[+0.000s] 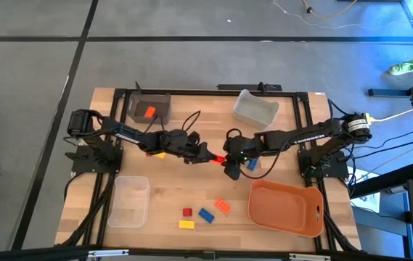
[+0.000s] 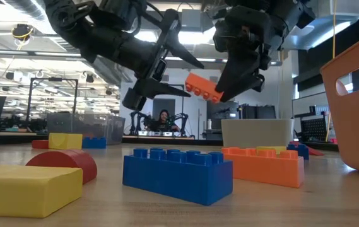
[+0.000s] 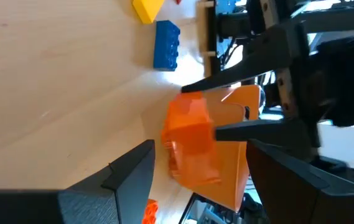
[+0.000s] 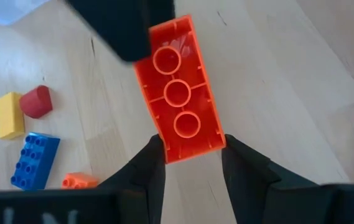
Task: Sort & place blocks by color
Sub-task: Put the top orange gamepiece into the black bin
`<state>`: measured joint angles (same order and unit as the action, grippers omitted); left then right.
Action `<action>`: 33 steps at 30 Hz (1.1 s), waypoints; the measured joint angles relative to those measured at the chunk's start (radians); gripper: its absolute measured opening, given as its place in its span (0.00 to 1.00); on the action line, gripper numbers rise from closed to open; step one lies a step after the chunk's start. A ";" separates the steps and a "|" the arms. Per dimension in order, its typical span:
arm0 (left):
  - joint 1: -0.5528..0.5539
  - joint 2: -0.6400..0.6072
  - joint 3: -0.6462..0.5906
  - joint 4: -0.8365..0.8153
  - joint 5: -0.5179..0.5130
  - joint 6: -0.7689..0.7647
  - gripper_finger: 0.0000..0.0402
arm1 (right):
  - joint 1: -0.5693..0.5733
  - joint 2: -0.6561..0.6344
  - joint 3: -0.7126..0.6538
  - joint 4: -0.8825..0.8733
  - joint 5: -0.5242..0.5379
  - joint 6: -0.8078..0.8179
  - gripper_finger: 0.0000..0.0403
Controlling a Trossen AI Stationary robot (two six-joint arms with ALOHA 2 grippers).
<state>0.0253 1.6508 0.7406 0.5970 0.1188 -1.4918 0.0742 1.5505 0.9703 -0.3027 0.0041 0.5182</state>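
Midair above the bench [image 1: 162, 196] centre, an orange brick [image 4: 180, 90] is pinched at one end by the right tool [image 4: 189, 163], its long axis pointed left toward the spread left tool [image 1: 205, 153], evidently the nearer receiver.

Orange brick [image 4: 180, 93] | blue brick [image 2: 178, 174] | yellow block [image 2: 26, 187] | red rounded block [image 2: 64, 163] | orange tray [image 1: 286, 208] | pale wood table [image 1: 162, 188] | dark grippers
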 joint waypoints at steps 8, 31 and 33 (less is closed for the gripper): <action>-0.005 0.000 0.000 -0.014 -0.099 0.001 0.60 | 0.000 0.000 0.000 0.000 0.001 -0.001 0.32; -0.010 0.000 -0.002 -0.029 -0.083 0.067 0.21 | -0.001 -0.006 0.000 0.006 -0.029 -0.032 0.47; 0.003 0.000 -0.002 -0.028 -0.055 0.091 0.21 | 0.000 -0.023 0.001 -0.037 -0.035 -0.041 0.55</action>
<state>0.0281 1.6505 0.7383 0.5691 0.0637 -1.4008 0.0741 1.5280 0.9714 -0.3392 -0.0312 0.4775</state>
